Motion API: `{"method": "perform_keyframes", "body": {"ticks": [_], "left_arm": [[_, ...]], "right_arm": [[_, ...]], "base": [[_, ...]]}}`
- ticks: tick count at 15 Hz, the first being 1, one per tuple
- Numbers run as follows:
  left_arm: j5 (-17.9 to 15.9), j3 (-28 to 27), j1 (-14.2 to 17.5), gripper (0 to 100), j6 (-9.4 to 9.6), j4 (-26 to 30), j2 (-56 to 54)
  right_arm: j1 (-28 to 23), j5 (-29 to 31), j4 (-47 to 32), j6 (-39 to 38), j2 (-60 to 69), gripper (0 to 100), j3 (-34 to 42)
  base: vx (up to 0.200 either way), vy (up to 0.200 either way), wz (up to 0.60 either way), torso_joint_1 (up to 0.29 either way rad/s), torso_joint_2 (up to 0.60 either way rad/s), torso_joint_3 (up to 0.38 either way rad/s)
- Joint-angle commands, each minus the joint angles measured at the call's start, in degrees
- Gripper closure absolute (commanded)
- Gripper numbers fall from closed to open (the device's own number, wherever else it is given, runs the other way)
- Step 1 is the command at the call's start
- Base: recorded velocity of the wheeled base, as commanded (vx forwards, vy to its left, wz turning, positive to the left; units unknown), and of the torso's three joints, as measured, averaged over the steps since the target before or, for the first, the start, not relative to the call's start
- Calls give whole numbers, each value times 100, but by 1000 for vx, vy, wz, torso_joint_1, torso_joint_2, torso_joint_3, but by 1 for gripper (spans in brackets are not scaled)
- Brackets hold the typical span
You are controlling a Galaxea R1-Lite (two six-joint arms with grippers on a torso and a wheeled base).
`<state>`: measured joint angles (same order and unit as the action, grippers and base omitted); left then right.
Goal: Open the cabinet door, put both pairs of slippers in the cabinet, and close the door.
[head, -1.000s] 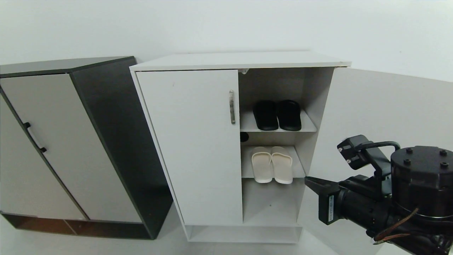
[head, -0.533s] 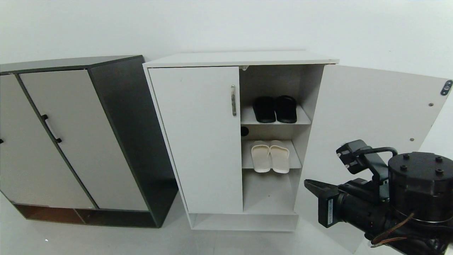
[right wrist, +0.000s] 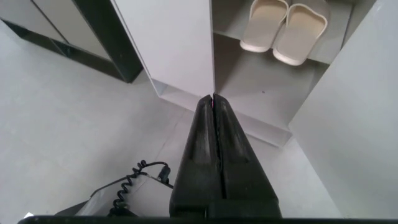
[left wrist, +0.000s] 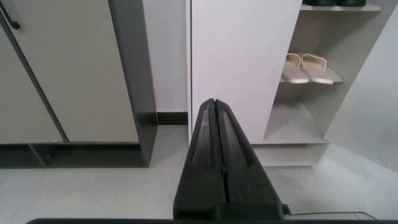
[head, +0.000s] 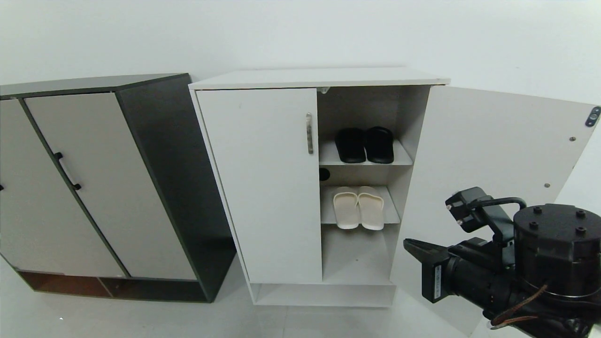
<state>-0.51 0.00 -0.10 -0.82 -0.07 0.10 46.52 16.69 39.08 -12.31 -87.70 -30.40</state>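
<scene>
The white cabinet [head: 319, 77] stands with its right door [head: 493, 141] swung wide open and its left door [head: 263, 178] closed. A black pair of slippers [head: 364, 144] sits on the upper shelf. Below it, a cream pair of slippers [head: 358, 207] lies on the middle shelf, toes inward. My right gripper [head: 412, 246] hangs shut and empty low in front of the open door, pointing towards the cabinet's bottom compartment. In the right wrist view the right gripper [right wrist: 213, 99] is above the floor, short of the cream slippers [right wrist: 283, 25]. My left gripper [left wrist: 214, 106] is shut, empty, facing the closed door.
A dark cabinet [head: 94, 178] with grey doors stands close on the white cabinet's left. The open door [right wrist: 354, 112] walls off the right side. Pale floor [head: 141, 319] lies in front of both cabinets. A coiled cable [right wrist: 140, 177] lies below the right arm.
The head camera has pulled back, so both cabinets look smaller and more of the open door shows. The slippers and both shut grippers have not visibly changed.
</scene>
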Motion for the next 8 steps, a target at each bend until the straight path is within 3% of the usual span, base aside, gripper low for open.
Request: {"method": "perform_keyframes", "body": {"ticks": [1, 5, 8], "left_arm": [[-2, 0, 1, 100, -6, -1, -1], [-2, 0, 1, 100, 3, -1, -1], [-2, 0, 1, 100, 3, -1, -1]], "right_arm": [[-3, 1, 3, 1, -28, 100, 8], [-3, 1, 3, 1, -28, 100, 8], [-3, 10, 3, 1, -54, 100, 8]], "base": [[0, 0, 0, 0, 0, 0], [0, 0, 0, 21, -27, -8], [0, 0, 0, 180, -154, -178]]}}
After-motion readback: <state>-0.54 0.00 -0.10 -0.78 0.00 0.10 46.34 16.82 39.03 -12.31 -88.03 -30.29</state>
